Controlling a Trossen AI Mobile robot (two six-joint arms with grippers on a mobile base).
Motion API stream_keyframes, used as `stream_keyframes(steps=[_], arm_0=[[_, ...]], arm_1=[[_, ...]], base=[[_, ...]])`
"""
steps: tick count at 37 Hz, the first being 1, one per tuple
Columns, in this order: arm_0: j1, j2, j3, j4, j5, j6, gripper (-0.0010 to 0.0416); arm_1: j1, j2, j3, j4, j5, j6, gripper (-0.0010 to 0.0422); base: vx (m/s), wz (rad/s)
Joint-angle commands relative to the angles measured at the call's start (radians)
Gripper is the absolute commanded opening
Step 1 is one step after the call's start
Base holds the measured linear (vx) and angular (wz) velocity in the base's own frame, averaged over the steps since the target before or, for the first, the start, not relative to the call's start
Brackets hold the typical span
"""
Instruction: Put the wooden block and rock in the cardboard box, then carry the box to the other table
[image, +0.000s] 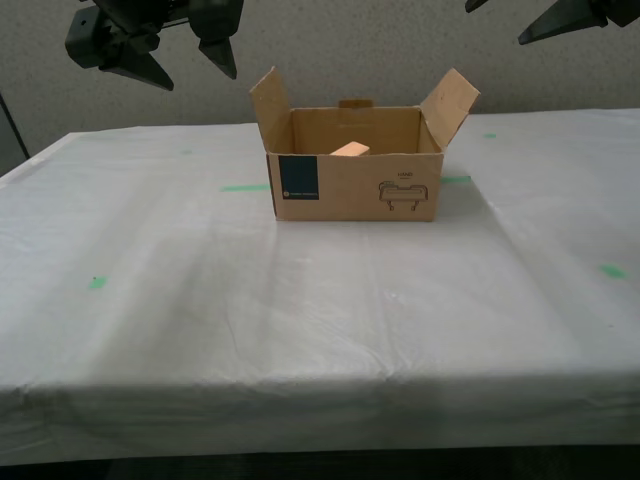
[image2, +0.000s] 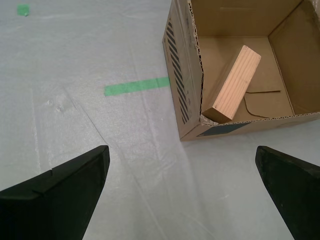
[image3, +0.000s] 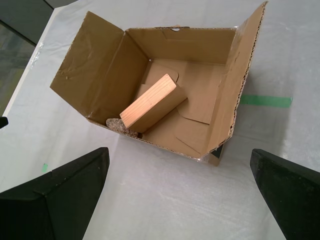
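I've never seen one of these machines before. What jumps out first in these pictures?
An open brown cardboard box with raised side flaps stands alone on a table under a wrinkled white cover marked with green tape. Inside it, a light tan wooden block leans tilted, with a small rough pinkish-brown rock tucked under its lower end. Two black claws, my first claw and my second claw, hang open above, holding nothing.

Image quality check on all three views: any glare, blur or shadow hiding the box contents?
Exterior view: soft, even light; only the tip of the wooden block clears the wall of the cardboard box. First wrist view: sharp; the rock sits shaded under the block. Second wrist view: sharp; no glare; rock hidden.
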Motion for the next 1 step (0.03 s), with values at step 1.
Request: stream_keyframes(steps=[1], arm_0=[[0.0, 0.0, 0.0, 0.002, 0.002, 0.004, 0.0394]], arm_1=[[0.0, 0.0, 0.0, 0.001, -0.003, -0.001, 0.04]], base=[[0.0, 0.0]])
